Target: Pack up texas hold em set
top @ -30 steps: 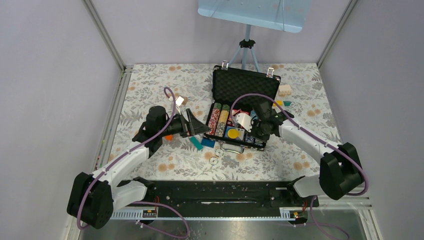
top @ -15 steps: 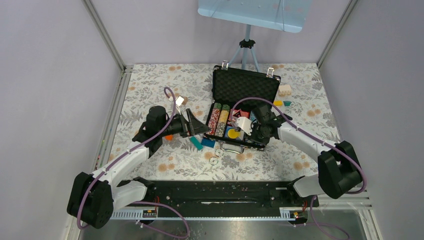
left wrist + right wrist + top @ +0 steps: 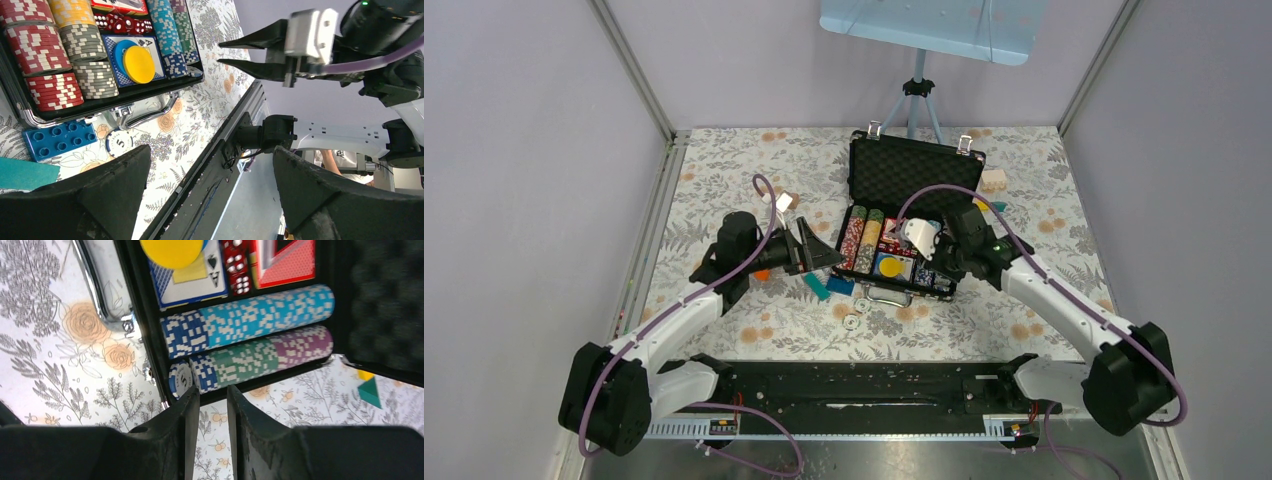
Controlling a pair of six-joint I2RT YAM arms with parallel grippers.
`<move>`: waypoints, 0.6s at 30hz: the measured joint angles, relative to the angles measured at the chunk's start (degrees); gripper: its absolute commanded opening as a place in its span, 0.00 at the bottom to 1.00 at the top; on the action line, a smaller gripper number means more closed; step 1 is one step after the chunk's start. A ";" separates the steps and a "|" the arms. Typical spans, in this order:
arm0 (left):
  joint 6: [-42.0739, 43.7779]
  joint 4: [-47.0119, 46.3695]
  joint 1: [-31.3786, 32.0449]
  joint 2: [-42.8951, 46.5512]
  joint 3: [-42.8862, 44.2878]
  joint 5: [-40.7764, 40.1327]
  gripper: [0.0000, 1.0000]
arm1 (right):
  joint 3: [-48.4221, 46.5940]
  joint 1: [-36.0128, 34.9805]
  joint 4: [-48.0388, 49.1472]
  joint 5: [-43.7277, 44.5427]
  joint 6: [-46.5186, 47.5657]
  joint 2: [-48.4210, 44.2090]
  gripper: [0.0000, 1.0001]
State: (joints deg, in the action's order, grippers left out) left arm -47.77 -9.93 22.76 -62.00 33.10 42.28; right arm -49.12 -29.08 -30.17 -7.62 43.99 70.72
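While R hand (image 3: 212, 392) hangs narrowly parted, empty, over case (image 3: 914, 175) near-right corner, loose disc (image 3: 119, 142) lies by handle (image 3: 150, 112), closer to wide-spread, empty L hand (image 3: 210, 152).

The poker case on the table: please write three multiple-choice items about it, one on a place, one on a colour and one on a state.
1. Where does the blue brick lie, relative to the case?
A. Inside it
B. On the table, just outside its front edge
C. On the table, far behind it

2. What colour is the topmost round disc in the case?
A. Yellow
B. Green
C. White

3. How is the lid?
A. Shut and latched
B. Taken off and laid flat
C. Open, standing upright

Answers:
1 B: the left wrist view shows the brick on the table beside the case's front.
2 A: it is plain yellow in every view.
3 C: its inner side faces the top camera.
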 measured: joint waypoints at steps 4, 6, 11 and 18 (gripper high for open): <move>0.28 0.72 0.00 -0.11 0.07 -0.26 0.91 | 0.09 0.00 3.15 0.22 -4.55 -4.13 0.35; 1.01 2.16 0.00 -0.13 0.44 -0.90 0.90 | 0.35 0.00 5.38 0.39 -7.74 -5.97 0.35; 4.15 8.98 0.94 -0.13 2.36 -5.73 0.90 | 3.13 0.00 10.75 -0.68 -17.86 -11.43 0.37; 6.99 17.90 6.64 -0.79 3.13 -14.62 0.88 | 7.13 0.00 14.47 1.11 -36.54 -17.42 0.38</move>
State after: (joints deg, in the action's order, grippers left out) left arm -40.77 7.97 29.41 -62.78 36.23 27.66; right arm -42.00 -29.08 -15.70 -6.50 7.44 53.30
